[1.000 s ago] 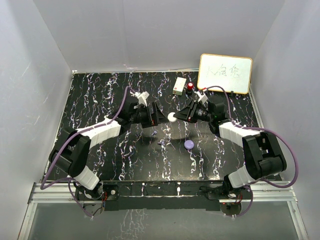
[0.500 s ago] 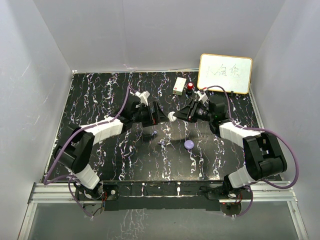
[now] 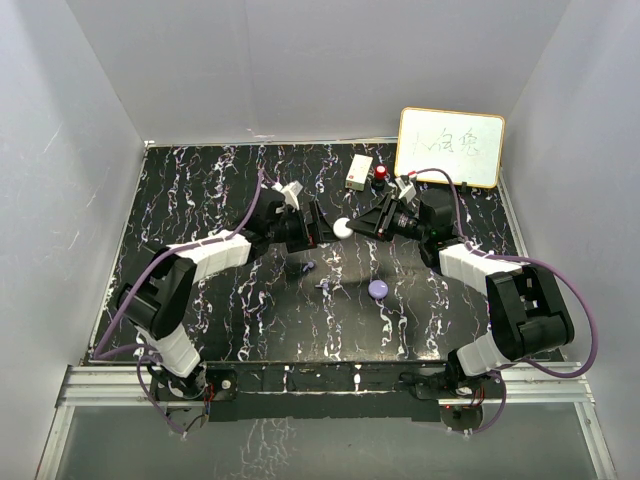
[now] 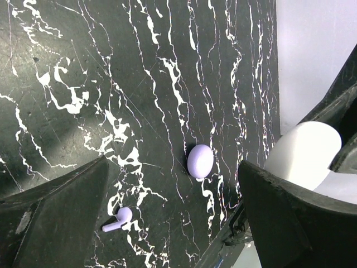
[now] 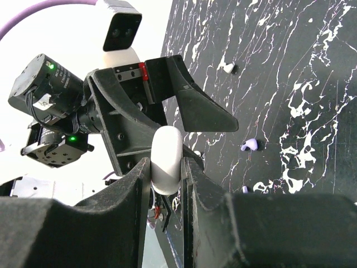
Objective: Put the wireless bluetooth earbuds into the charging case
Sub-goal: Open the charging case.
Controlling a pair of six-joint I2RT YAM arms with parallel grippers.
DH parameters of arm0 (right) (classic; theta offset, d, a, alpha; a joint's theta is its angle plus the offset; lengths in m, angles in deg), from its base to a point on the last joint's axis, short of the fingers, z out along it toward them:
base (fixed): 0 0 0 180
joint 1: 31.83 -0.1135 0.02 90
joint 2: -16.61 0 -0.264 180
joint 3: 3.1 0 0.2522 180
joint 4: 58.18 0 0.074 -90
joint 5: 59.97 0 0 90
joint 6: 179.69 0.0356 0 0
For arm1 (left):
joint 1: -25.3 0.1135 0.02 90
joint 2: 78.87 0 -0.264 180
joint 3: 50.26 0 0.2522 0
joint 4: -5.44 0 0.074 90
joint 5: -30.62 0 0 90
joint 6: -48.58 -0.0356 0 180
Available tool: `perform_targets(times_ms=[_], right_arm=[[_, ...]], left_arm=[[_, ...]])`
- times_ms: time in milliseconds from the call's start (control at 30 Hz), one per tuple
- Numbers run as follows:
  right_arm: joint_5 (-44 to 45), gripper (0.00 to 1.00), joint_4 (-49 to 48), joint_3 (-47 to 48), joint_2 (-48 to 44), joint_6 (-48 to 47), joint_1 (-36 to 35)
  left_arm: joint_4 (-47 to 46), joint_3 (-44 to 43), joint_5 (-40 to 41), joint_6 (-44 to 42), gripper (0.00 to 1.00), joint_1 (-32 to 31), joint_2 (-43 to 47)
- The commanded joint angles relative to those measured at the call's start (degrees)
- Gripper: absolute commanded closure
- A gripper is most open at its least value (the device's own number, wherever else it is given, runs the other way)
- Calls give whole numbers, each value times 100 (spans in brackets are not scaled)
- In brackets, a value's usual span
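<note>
1. Right end effector (image 5: 167, 167) was clamped on the smooth white oval charging case (image 5: 167, 149), held above the black marbled counter (image 3: 200, 190).
2. Left end effector (image 3: 316, 228) gaped wide, just beside the case.
3. Two tiny lilac plastic earbuds (image 3: 309, 266) lay on the counter.
4. Judgement: the left should close squarely while the right grip stays firm.

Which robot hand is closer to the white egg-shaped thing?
Right. The right gripper is shut on the white oval case. The left gripper hangs open just beside it, on its left in the top view.
</note>
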Motion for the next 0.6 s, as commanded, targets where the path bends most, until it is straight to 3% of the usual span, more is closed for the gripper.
perform_targets(times_ms=[0, 167, 567], right_arm=[[-108, 100, -427, 3, -141, 89, -13], [3, 100, -275, 30, -184, 0, -6], [207, 100, 192, 108, -106, -368, -4]], left_arm=[[-141, -313, -35, 41, 1, -62, -81], [150, -313, 106, -92, 1, -67, -14], [842, 221, 1096, -445, 1, -70, 1218]])
